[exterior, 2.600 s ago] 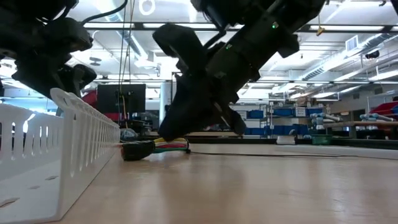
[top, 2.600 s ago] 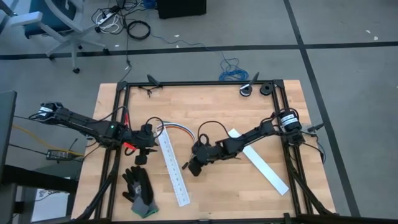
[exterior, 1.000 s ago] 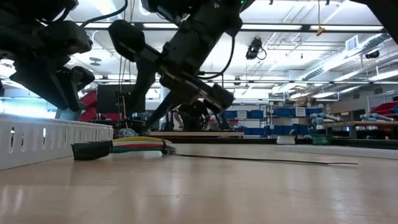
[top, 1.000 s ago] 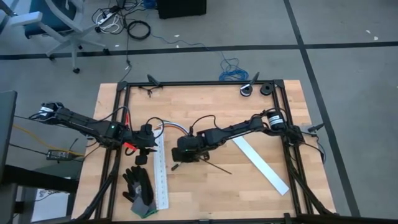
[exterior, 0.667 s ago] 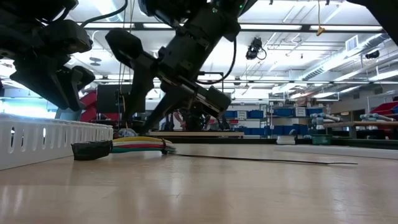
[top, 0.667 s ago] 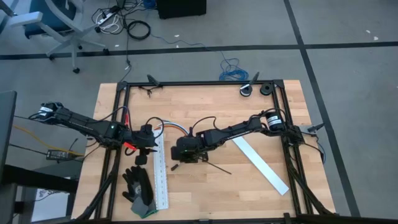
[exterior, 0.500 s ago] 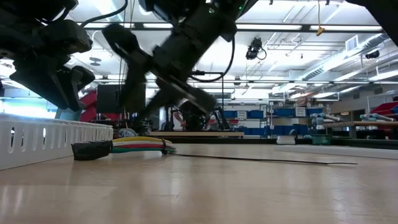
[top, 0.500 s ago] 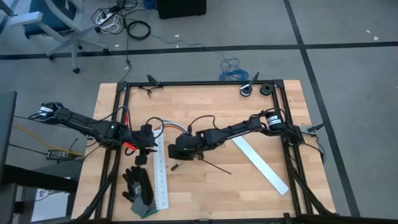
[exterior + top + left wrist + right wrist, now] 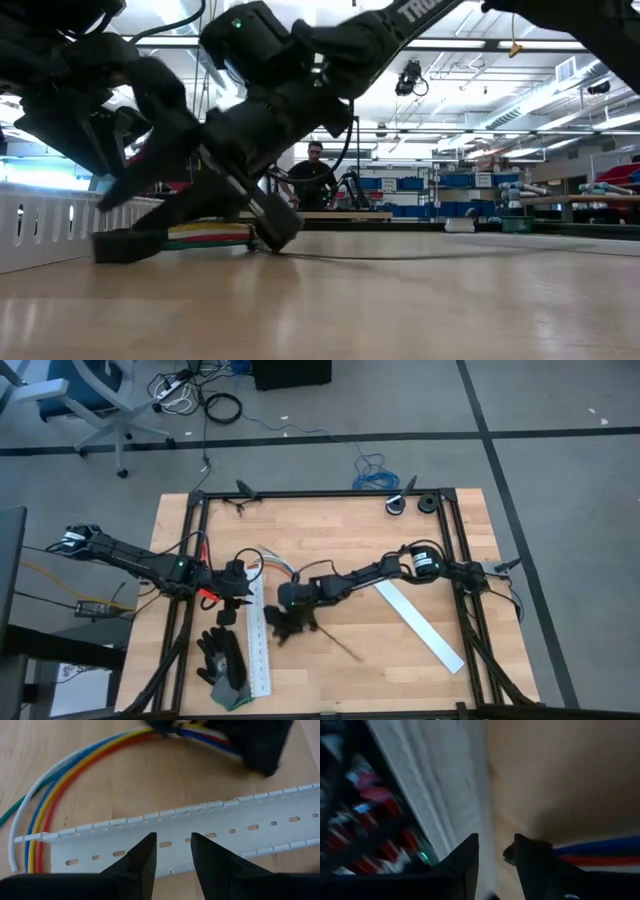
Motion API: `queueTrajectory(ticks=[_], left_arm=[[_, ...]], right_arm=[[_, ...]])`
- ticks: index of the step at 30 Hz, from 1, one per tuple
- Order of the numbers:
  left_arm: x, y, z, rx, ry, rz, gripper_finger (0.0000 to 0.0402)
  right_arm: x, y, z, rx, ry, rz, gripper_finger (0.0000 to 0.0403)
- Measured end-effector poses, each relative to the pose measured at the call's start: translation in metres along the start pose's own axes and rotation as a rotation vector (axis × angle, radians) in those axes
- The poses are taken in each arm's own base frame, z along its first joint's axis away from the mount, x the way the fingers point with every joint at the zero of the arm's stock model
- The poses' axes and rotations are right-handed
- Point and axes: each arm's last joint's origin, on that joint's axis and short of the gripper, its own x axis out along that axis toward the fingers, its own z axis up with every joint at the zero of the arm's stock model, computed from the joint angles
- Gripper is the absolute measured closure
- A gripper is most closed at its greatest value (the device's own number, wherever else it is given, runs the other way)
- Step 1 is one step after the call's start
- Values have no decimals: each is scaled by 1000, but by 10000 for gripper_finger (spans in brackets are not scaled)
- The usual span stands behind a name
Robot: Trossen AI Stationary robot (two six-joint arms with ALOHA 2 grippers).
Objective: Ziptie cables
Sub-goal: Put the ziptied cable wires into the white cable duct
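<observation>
Lying gathered in the ziptie on the table, the cables (image 9: 75,767) are curving as a bundle of red, yellow, blue and white just above the slotted white strip (image 9: 200,840) in the left wrist view; in the high view they are sitting centre-left. The ziptie (image 9: 338,641) is looped around them, its tail running toward the lower right of centre in the high view. Judging from this, the task is well along: threading and looping are done, and at most tightening is left.

The right gripper (image 9: 285,622) is reaching low at the cables' near end, beside the strip; its fingers (image 9: 465,865) are showing a narrow gap with nothing seen between them. The left gripper (image 9: 171,851) is hovering over the strip, fingers narrowly apart and empty.

Compared with half a second back, the right arm is stretching further toward the lower left of the high view and dropping lower in the low view, now covering the cable bundle's end. The ziptie is lying shifted slightly toward the bottom of the frame. The left arm is staying put. A second white strip (image 9: 420,622) is resting at centre-right, a glove (image 9: 225,660) at lower left.
</observation>
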Motion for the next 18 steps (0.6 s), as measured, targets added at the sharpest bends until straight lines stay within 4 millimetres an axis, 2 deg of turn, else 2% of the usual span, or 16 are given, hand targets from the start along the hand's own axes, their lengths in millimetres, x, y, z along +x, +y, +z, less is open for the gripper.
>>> queueTrajectory(ticks=[3, 5, 8, 15, 18], left_arm=[[0, 0, 0, -1, 2, -8, 271], [0, 0, 0, -2, 3, -9, 271], [0, 0, 0, -3, 3, -9, 271], [0, 0, 0, -4, 4, -9, 271], [0, 0, 0, -4, 4, -9, 271]], right_arm=[[-11, -1, -11, -49, 20, -96, 297], [-25, 0, -17, -89, 3, -178, 305], [-52, 0, -21, -142, -82, -322, 320], [-130, 1, -35, -316, -338, -725, 345], [-148, 11, -42, -375, -413, -711, 345]])
